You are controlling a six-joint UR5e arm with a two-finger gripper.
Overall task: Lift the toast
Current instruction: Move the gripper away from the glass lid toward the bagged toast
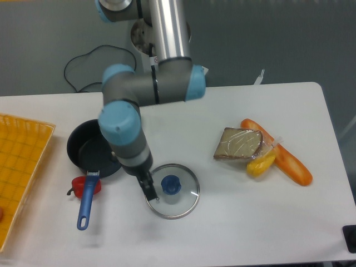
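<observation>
Toast (239, 143) lies well off to the right of the gripper (151, 194) and farther back, beside the baguette (278, 152) — untouched. Gripper hangs over the glass lid (172, 191); jaws look narrow, holding nothing.

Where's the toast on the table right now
The toast lies on the right part of the table, touching the yellow item and beside the orange baguette, well right of the gripper.
</observation>
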